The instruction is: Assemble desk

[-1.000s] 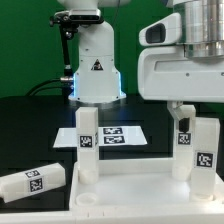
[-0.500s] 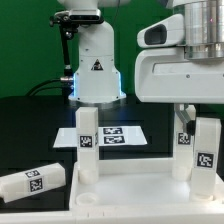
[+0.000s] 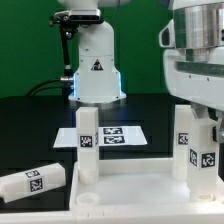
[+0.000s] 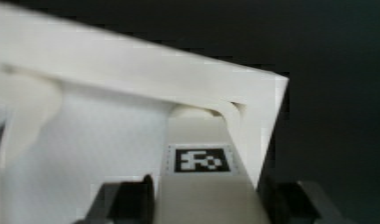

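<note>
The white desk top (image 3: 130, 185) lies flat at the front. One leg (image 3: 88, 140) stands upright in its left corner socket. Two legs stand at the exterior view's right: a rear one (image 3: 184, 138) and a front one (image 3: 207, 155). My gripper (image 3: 204, 114) comes down over the front right leg and is shut on its upper part. In the wrist view the gripper (image 4: 206, 206) has this tagged leg (image 4: 206, 150) between its dark fingers (image 4: 125, 203), with the desk top (image 4: 98, 95) beyond it. A fourth leg (image 3: 30, 182) lies loose on the table at the left.
The marker board (image 3: 115, 134) lies flat behind the desk top. The white robot base (image 3: 95, 65) stands at the back on the black table. The arm's bulky wrist fills the upper right of the exterior view.
The arm's wrist has turned above the front right leg. The leg has turned with it. The other parts have not moved.
</note>
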`<state>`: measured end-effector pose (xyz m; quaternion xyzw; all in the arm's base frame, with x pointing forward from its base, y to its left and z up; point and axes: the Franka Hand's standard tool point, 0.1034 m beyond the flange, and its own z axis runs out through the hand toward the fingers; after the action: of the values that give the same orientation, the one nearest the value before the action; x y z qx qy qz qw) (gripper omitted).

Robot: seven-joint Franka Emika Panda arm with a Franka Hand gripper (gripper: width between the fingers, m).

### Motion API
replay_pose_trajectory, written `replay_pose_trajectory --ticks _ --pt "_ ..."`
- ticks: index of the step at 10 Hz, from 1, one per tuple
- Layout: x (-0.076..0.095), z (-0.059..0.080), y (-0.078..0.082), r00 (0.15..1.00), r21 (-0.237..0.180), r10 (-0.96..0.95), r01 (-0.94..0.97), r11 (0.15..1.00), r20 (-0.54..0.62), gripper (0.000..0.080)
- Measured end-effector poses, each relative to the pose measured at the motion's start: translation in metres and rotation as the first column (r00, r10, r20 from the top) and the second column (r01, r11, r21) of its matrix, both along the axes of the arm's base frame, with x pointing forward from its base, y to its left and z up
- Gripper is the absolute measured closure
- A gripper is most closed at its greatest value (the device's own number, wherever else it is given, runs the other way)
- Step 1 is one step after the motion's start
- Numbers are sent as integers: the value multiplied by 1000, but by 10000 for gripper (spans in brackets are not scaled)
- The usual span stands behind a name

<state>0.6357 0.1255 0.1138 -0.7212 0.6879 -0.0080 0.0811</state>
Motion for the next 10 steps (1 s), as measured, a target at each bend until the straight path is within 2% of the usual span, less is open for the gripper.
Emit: replay_pose_trajectory --ticks 1,3,4,5,6,7,8,9,10 --pt "0 0 0 999 15 -49 49 999 -1 511" --pt "-1 0 1 1000 11 -17 17 1000 0 511" --pt "-2 0 1 998 -5 66 -66 998 -1 511" --pt "-4 1 0 966 -33 257 -257 966 -7 511" --pt "-3 3 -1 879 -64 477 -476 877 -9 332" --pt "-2 4 -1 820 -79 572 -571 817 -6 332" --pt "-2 3 -2 793 -86 609 -607 790 -5 188" --pt "-2 3 -2 772 -91 636 -634 768 -4 161" --pt "-2 3 -3 705 -105 709 -706 700 -6 153"
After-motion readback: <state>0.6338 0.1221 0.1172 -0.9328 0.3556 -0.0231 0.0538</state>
